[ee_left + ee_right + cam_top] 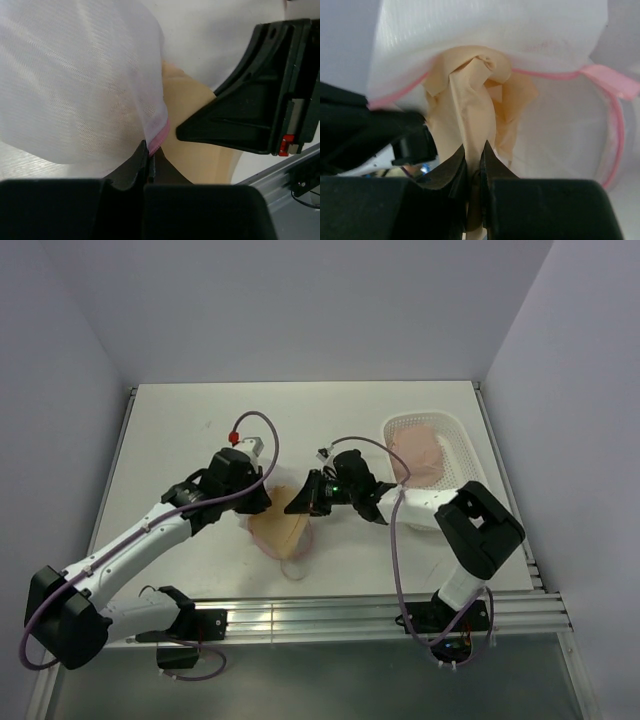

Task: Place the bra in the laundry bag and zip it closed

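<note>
The laundry bag (75,90) is a translucent white mesh pouch with a pink zipper rim (616,131). My left gripper (150,151) is shut on that pink rim and holds the mouth up. The peach-tan bra (470,95) is bunched at the bag's mouth, partly under the mesh. My right gripper (474,152) is shut on a fold of the bra. In the top view the two grippers, left (256,498) and right (301,502), face each other over the bag and bra (282,535) near the table's front middle. How far the bra reaches inside is hidden.
A white perforated plastic basket (458,445) holding a paler pink garment (420,452) stands at the right, behind the right arm. The right gripper's black body (255,110) sits close to the left gripper. A metal rail (350,615) runs along the near table edge.
</note>
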You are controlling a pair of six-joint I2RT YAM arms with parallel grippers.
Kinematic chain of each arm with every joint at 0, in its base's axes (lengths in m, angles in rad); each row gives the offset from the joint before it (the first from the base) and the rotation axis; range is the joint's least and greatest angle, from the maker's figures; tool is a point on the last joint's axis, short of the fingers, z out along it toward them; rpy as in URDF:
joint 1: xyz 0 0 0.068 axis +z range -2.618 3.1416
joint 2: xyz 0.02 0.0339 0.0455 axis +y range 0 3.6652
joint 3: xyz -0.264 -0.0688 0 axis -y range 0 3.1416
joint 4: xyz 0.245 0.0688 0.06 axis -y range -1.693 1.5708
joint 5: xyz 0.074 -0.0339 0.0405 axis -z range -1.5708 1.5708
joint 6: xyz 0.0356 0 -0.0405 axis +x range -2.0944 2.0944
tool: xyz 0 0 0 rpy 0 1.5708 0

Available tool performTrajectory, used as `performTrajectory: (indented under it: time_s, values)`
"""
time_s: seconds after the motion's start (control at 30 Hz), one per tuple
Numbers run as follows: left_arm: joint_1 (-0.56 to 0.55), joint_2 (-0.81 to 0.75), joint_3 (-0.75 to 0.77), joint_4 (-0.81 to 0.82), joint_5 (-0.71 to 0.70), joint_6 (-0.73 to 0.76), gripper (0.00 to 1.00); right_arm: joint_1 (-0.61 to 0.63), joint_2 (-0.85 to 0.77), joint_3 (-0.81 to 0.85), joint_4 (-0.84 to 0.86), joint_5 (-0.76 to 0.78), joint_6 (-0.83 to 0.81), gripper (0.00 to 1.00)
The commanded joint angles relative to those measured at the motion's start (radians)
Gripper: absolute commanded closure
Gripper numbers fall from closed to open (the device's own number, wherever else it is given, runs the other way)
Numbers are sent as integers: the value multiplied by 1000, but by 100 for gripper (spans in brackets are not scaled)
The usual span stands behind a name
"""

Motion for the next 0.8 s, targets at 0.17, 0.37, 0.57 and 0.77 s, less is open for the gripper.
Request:
performTrajectory:
  time_s: [0.17, 0.37, 0.57, 0.77]
  values:
    - [-60, -48, -79, 113, 56, -84, 100, 63, 93, -53, 339, 145, 271, 100]
    - [-68, -113, -68, 68, -56, -140, 100, 107, 132, -61, 386, 170, 342, 100]
    - [-68, -108, -1, -16, -162, -197, 100, 230, 92, -13, 283, 246, 297, 100]
    - [-69, -108, -27, -26, -176, -243, 100, 287, 40, -42, 240, 317, 306, 100]
